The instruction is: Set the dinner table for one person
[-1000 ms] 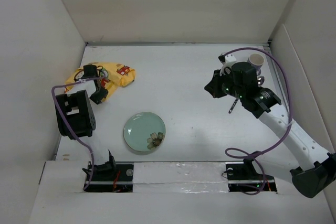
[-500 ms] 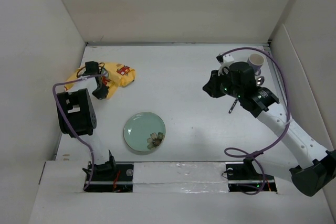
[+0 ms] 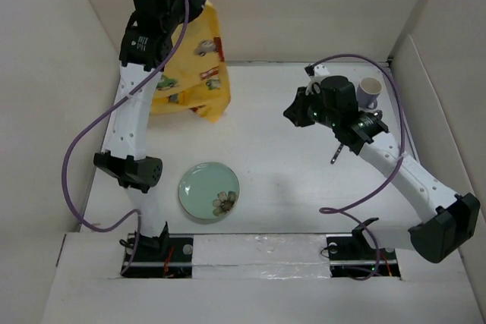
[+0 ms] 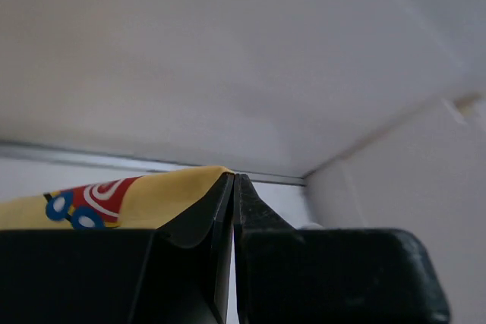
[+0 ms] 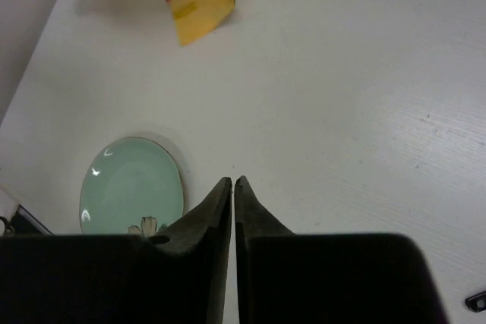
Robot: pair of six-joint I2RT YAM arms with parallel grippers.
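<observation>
While the L arm [image 3: 133, 119] stands tall at far left, the L gripper [image 3: 200, 1] is up high w/ its tips pinching the top edge of a yellow cloth [image 3: 194, 66]. The wrist view shows the two black fingers [image 4: 205, 214] meeting on the fabric. Cloth is soft and creased, printed w/ small cars in red/blue. It hangs in folds, lowest corner pointing down at the far-left part of the dinner table [image 3: 281, 187]; can't tell if that corner touches.

Dinner table is flat, plain white, matte and rectangular, lying under both arms. Its long axis runs L-R in the top view, short axis from near edge to back wall [image 3: 304, 13]. Front-left on it sits a round pale-green plate [image 3: 209, 191], glossy, w/ a brownish flower motif at its near rim.

Centre-right, the R gripper [image 3: 295, 114] hangs above bare table, tips pressed together w/ nothing btwn them. Right of it and nearer lies a slim dark utensil [image 3: 336, 155], type unclear. Far-right back corner: small light-purple cup [image 3: 370, 90], upright, cylindrical.
</observation>
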